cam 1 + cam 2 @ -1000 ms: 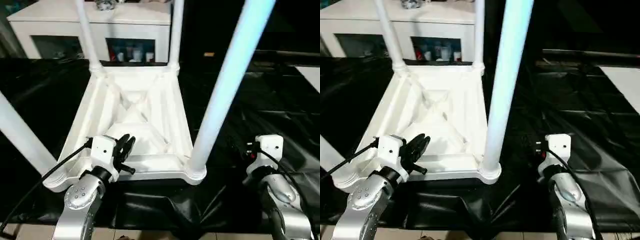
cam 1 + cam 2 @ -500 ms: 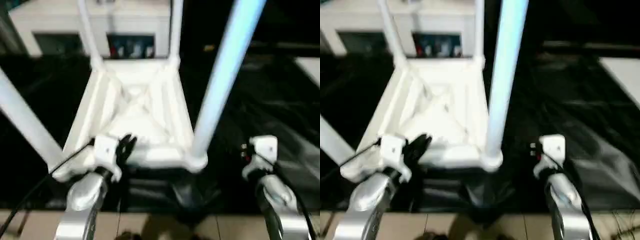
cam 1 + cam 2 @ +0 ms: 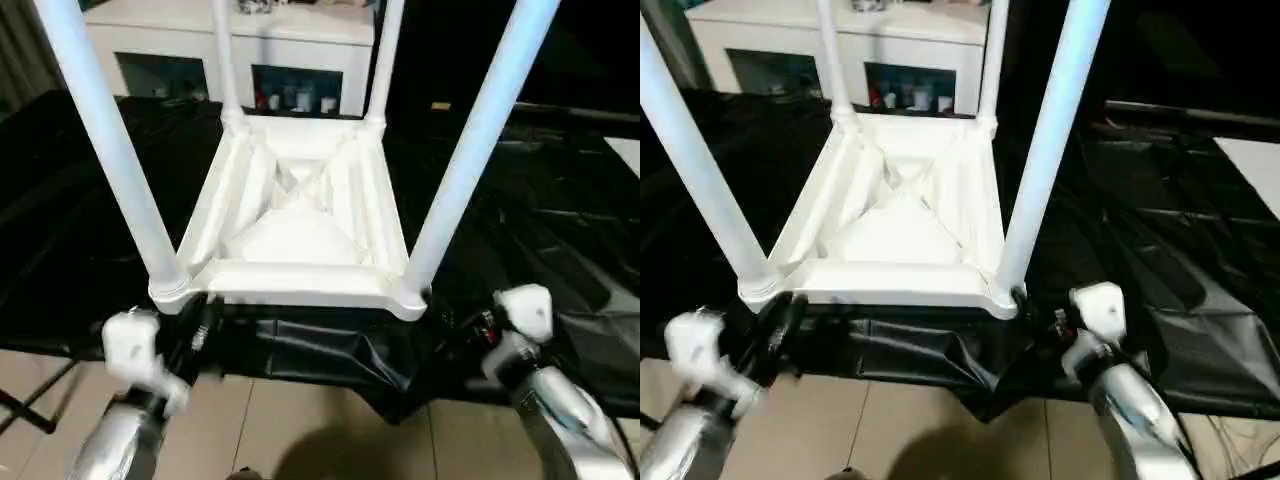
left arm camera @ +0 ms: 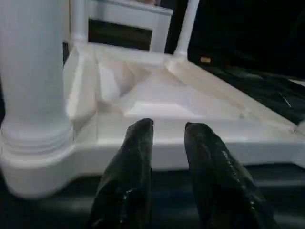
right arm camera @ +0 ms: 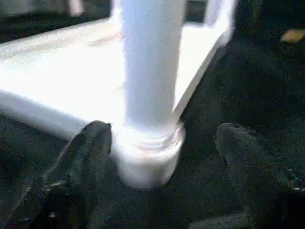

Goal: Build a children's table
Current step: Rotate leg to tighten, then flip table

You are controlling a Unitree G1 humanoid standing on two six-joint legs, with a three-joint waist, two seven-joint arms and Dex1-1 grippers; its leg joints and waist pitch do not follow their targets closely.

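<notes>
On the black sheet [image 3: 560, 200] that covers the work table, the children's table [image 3: 300, 235] lies upside down, ribbed underside up, with all four white legs standing in its corner sockets. Its near edge sits just at the sheet's front edge, where the black plastic sags over toward the tiled floor [image 3: 300, 430]. Behind it stands a white cabinet [image 3: 300, 50] with glass doors (small bottles show inside).

Low at the near left corner is the left pincer [image 4: 167, 157], its two black fingers [image 4: 131, 162] a little apart with nothing between them, tips just short of the tabletop's near rim, beside the near left leg [image 3: 105, 150]. The right pincer [image 5: 162, 157] is spread wide either side of the near right leg [image 3: 470, 150] at its socket, not gripping it.
</notes>
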